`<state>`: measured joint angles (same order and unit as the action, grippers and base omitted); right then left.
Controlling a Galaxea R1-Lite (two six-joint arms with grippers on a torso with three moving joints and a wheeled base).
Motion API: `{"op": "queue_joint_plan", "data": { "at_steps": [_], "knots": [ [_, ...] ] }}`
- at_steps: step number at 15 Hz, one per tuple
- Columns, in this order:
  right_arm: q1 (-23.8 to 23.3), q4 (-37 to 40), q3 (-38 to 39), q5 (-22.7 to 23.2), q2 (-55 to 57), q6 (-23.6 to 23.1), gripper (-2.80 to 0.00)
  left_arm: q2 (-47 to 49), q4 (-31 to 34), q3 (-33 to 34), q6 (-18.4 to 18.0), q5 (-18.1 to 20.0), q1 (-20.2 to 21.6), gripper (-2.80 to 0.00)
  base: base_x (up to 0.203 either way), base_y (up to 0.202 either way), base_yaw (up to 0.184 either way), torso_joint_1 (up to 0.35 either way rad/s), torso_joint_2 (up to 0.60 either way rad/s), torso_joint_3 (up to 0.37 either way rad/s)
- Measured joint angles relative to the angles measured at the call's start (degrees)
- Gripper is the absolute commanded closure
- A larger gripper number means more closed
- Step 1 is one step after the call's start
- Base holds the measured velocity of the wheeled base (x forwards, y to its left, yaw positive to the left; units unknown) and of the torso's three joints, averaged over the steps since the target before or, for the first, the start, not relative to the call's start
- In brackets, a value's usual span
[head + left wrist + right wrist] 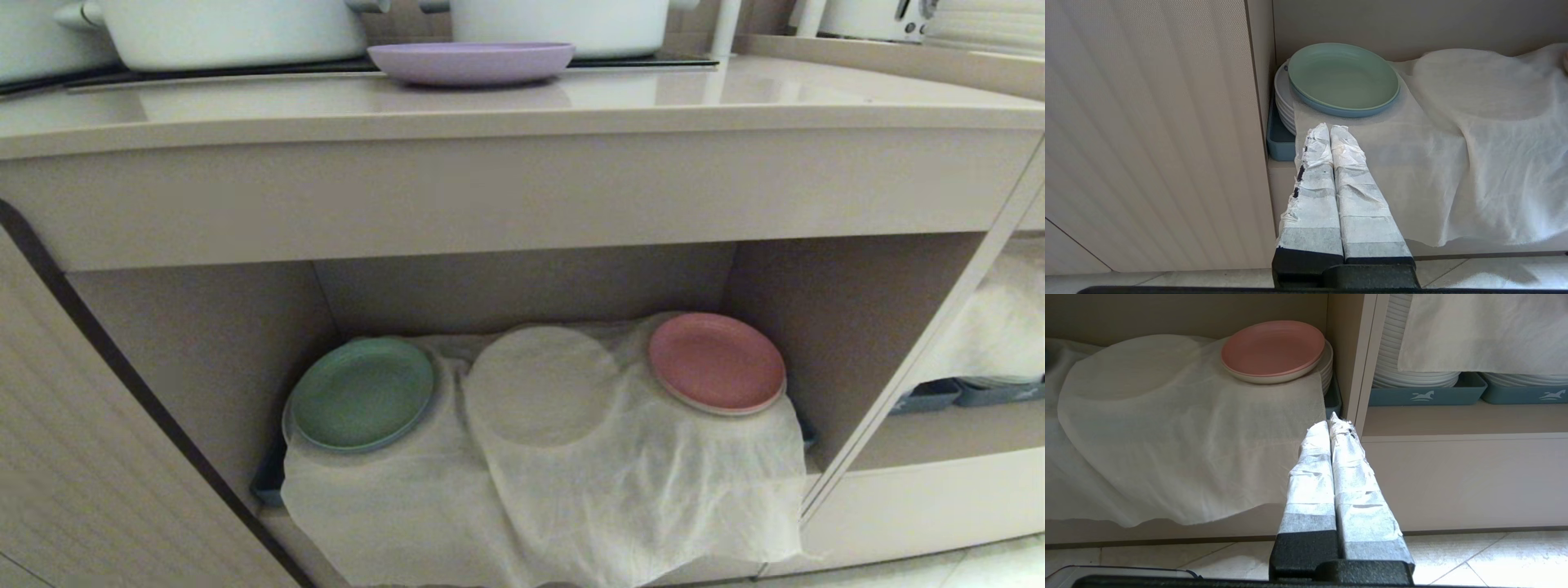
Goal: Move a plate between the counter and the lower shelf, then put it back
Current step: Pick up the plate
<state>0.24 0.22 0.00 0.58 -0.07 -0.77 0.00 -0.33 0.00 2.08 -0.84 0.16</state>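
The pale lilac plate (472,62) rests on the beige counter (522,102), just in front of the black hob. Below, the lower shelf (857,327) is a recess draped in a thin white cloth (571,457) with a bare round hump (543,384) in its middle. Neither arm shows in the head view. My left gripper (1329,127) hangs low before the shelf's left end, shut and holding nothing. My right gripper (1331,421) hangs before the shelf's right wall, also shut and holding nothing.
A green plate (362,394) lies on the left hump and a pink plate (717,362) on the right one. White pots (237,28) stand on the hob behind the lilac plate. Stacked white plates in blue trays (1427,394) fill the neighbouring recess. A ribbed cabinet panel (106,457) stands at left.
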Motion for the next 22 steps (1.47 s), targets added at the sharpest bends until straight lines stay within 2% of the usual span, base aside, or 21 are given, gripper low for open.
{"op": "queue_joint_plan", "data": {
  "at_steps": [22],
  "knots": [
    [0.02,0.05,0.0,0.0,0.0,-0.1,0.0,0.0,0.02,0.0,0.0,-0.01,0.0,0.0,0.0,0.0,0.0,0.0,0.0,0.0]
  ]
}}
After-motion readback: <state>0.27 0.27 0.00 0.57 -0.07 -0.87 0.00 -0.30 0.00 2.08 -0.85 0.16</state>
